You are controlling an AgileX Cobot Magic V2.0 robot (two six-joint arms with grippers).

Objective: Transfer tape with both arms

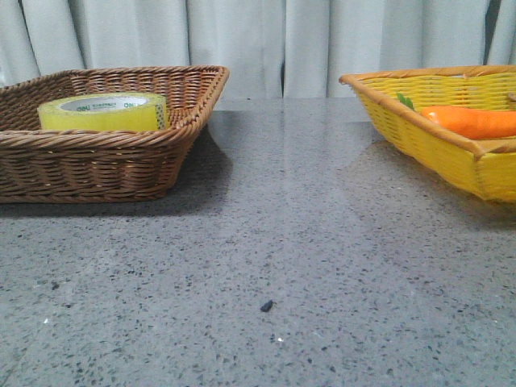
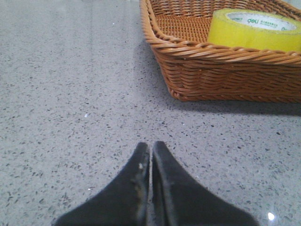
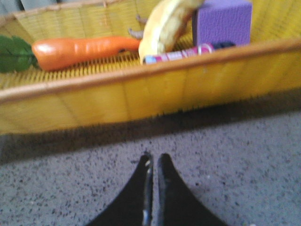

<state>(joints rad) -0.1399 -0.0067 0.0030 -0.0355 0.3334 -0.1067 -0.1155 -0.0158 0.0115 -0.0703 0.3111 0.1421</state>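
The tape (image 1: 103,112), a wide yellow roll with a white core printed in green, lies flat in the brown wicker basket (image 1: 161,153) at the left. It also shows in the left wrist view (image 2: 256,29), inside the same basket (image 2: 221,75). My left gripper (image 2: 151,147) is shut and empty, low over the table, short of the basket's corner. My right gripper (image 3: 154,158) is shut and empty, low over the table in front of the yellow basket (image 3: 141,96). Neither gripper shows in the front view.
The yellow basket (image 1: 435,137) at the right holds an orange carrot (image 1: 472,121); the right wrist view shows the carrot (image 3: 80,51), a banana (image 3: 164,23), a purple block (image 3: 222,21) and a small pink tube (image 3: 178,55). A small dark speck (image 1: 267,305) lies on the grey table.
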